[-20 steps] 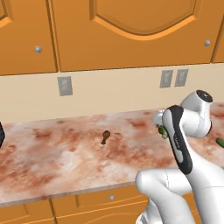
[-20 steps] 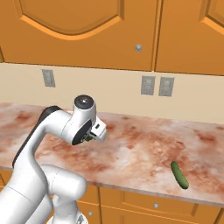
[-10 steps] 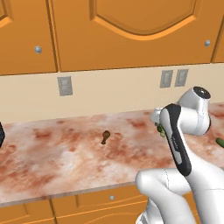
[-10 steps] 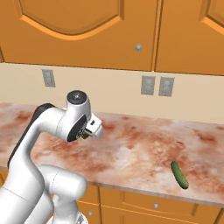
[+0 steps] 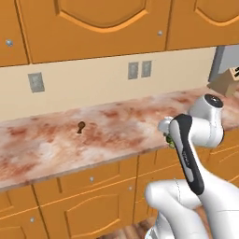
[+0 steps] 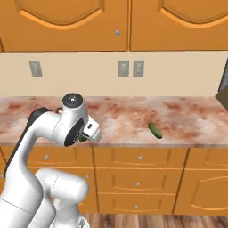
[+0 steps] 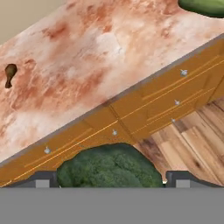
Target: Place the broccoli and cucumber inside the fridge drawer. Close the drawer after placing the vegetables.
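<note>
Broccoli (image 7: 109, 166) sits between the two dark fingers (image 7: 41, 179), jaws spread wide and closed on its sides; gripper (image 6: 84, 136) holds it off the front edge of the counter (image 6: 187, 118), over the cabinet fronts. Cucumber (image 6: 155, 130) lies near the counter's front edge. Brown drumstick (image 5: 81, 126) rests mid-counter, well apart.

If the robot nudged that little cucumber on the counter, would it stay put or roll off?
The cucumber looks smooth and rounded, so it would probably roll sideways. It lies near the counter front edge, so a nudge might send it over. It seems stiff.
</note>
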Controlling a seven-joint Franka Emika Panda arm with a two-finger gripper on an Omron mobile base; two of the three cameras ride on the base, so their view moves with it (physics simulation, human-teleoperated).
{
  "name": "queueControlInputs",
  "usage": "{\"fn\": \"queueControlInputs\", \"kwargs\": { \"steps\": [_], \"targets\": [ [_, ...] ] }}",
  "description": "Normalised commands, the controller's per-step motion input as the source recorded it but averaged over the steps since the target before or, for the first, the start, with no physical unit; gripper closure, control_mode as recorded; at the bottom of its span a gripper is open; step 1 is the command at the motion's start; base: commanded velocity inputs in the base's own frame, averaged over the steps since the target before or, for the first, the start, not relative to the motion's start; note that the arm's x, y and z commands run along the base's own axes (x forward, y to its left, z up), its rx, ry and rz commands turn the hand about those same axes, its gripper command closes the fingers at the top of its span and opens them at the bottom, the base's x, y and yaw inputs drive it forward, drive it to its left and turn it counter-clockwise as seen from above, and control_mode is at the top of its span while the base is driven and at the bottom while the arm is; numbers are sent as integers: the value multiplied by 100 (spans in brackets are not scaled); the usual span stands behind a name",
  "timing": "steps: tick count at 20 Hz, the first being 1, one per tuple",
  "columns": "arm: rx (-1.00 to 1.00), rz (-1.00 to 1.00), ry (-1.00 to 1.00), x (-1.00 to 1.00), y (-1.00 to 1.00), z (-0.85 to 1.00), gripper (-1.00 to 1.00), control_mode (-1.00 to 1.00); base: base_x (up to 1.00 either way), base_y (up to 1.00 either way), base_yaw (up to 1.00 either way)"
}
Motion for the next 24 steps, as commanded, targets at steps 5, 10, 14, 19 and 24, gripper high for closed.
{"fn": "queueControlInputs", "kwargs": {
  "steps": [5, 10, 14, 19, 24],
  "targets": [
    [0, 0, 0, 0, 0, 0, 100, 100, -41, -31, -65],
    [0, 0, 0, 0, 0, 0, 100, 100, -18, -50, -67],
    [0, 0, 0, 0, 0, 0, 100, 100, -10, -24, -67],
    [0, 0, 0, 0, 0, 0, 100, 100, 0, -13, -56],
    [0, 0, 0, 0, 0, 0, 100, 100, 0, -16, -59]
  ]
}}
